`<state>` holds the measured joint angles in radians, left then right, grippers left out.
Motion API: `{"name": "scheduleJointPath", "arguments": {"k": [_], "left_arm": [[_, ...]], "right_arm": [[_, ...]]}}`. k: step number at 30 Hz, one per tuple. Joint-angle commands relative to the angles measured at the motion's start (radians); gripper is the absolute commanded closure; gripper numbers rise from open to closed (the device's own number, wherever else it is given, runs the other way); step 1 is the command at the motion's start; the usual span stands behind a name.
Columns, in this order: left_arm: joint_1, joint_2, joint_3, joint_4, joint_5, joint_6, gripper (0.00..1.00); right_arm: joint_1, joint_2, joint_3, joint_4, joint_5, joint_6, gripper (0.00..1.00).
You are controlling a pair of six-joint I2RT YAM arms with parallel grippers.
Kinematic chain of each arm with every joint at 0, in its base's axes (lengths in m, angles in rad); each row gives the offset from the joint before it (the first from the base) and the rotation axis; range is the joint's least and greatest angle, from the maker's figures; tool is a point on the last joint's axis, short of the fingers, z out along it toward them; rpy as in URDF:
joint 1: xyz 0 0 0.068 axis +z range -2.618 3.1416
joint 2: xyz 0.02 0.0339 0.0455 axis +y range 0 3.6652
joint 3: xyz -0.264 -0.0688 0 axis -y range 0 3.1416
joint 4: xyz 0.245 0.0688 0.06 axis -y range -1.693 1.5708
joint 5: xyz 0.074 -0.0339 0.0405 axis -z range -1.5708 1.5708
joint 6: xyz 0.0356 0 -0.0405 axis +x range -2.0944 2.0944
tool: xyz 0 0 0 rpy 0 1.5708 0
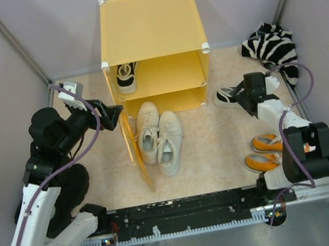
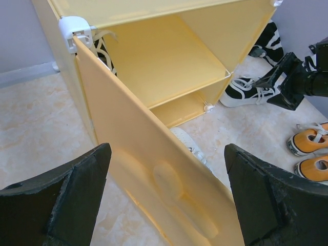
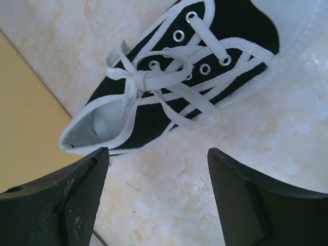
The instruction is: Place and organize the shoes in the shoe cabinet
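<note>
The yellow-orange shoe cabinet stands at the back with its door swung open. One black shoe lies on its inner shelf at the left. The off-white pair sits on the floor in front of the opening. My left gripper is open at the door's upper edge, and the door panel shows between its fingers. My right gripper is open just over the floor beside the heel of the other black shoe, not touching it. The orange pair lies near the right arm's base.
A zebra-striped fabric bundle lies in the back right corner. Grey walls close in both sides. The open door stands between the left arm and the off-white pair. The black rail runs along the near edge.
</note>
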<state>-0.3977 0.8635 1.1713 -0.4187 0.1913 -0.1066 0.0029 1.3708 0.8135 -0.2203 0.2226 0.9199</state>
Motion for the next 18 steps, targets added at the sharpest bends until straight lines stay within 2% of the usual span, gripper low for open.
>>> {"name": "scheduleJointPath", "arguments": {"k": [1, 8, 14, 18], "left_arm": [[-0.004, 0.001, -0.007, 0.026, -0.003, 0.017, 0.03], [-0.003, 0.015, -0.011, 0.023, -0.015, 0.03, 0.03], [-0.004, 0.025, -0.015, 0.024, -0.022, 0.031, 0.02], [-0.003, 0.029, -0.012, 0.023, -0.021, 0.031, 0.02]], "right_arm": [[0.0, 0.037, 0.047, 0.166, -0.028, 0.073, 0.23], [0.0, 0.127, 0.06, 0.187, -0.032, 0.088, 0.27], [0.0, 0.129, 0.0, 0.211, 0.007, 0.117, 0.28], [0.0, 0.17, 0.033, 0.206, 0.02, 0.091, 0.28]]}}
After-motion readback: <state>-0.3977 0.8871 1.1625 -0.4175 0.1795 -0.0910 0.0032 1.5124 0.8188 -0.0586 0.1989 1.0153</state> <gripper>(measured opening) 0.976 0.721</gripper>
